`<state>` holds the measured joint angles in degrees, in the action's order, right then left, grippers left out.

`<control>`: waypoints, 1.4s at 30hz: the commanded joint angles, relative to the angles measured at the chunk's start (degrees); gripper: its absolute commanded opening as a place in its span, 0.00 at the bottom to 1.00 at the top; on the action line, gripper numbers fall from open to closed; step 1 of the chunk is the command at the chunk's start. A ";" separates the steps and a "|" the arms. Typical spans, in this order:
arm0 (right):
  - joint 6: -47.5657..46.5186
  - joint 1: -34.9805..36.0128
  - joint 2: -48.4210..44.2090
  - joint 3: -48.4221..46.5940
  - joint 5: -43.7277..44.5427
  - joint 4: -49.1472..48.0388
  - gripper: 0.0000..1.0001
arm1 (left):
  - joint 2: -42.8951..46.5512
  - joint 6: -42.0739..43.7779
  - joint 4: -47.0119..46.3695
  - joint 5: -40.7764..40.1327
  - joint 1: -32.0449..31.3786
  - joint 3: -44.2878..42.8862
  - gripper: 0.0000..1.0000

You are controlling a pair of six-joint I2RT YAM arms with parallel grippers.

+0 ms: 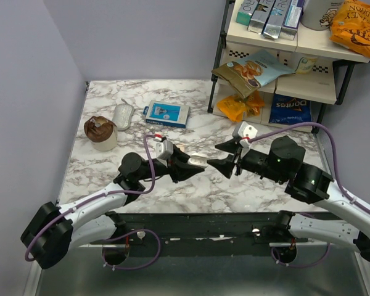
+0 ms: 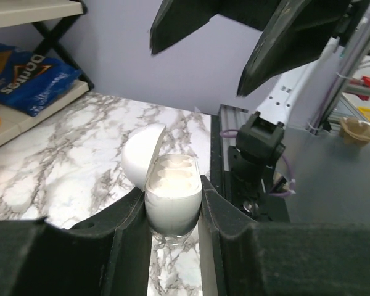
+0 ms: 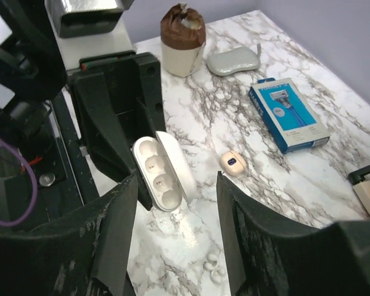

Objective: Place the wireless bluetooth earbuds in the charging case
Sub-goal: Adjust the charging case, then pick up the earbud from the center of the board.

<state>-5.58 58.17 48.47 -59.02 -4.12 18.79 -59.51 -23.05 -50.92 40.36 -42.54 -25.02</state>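
Locate the table [image 1: 98,166]: a flat glossy slab, white with grey-brown marble veining. At its far right corner, note the shelf rack [image 1: 265,44]: black metal frame, pale boards, loaded with crinkled foil snack bags [image 1: 253,71].

Above mid-table, find the left gripper [image 1: 197,163], matte black and angular, clamped on the charging case [image 2: 172,203], with fingers [image 2: 132,222] pressed against both flanks of the lower shell. Opposite it, tip to tip and just apart, find the right gripper [image 1: 222,156], with black wedge-shaped fingers [image 3: 111,234] spread wide and gripping nothing.

On the far half of the table, identify in descending order:
- blue carton [image 3: 288,114]: rectangular, flat on the marble, printed with a razor picture;
- cup [image 3: 182,43]: pale, cylindrical, upright, topped with crumpled brown paper;
- grey pouch [image 3: 234,60]: soft rounded oval, just beside the cup.

Inspect the charging case: smooth glossy white plastic, oval, held upright clear of the table. Note the domed lid [image 2: 140,157] hinged open to one side, exposing moulded rounded recesses in the shell.

Nearer, spot the round case [image 3: 233,163]: small cream pebble with a dark mark, shut, resting on the marble.

Last, find the earbuds [image 3: 211,269]: tiny glossy white pieces, side by side on the bare marble, outside the charging case, near the right gripper's finger.
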 commanded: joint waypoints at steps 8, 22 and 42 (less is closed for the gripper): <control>20.42 -11.75 -1.27 10.23 8.47 0.98 0.63 | 11.33 13.38 7.33 -27.69 -10.80 6.54 0.00; 27.21 -14.84 16.38 22.73 1.04 -6.83 0.45 | 19.51 10.48 2.22 -36.58 -14.14 16.14 0.00; 23.60 -14.76 29.75 17.36 9.92 -4.28 0.39 | 19.87 11.18 3.54 -37.28 -15.20 15.87 0.00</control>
<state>19.40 43.46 76.64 -40.47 4.23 14.11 -39.38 -12.78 -47.00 4.14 -57.41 -8.86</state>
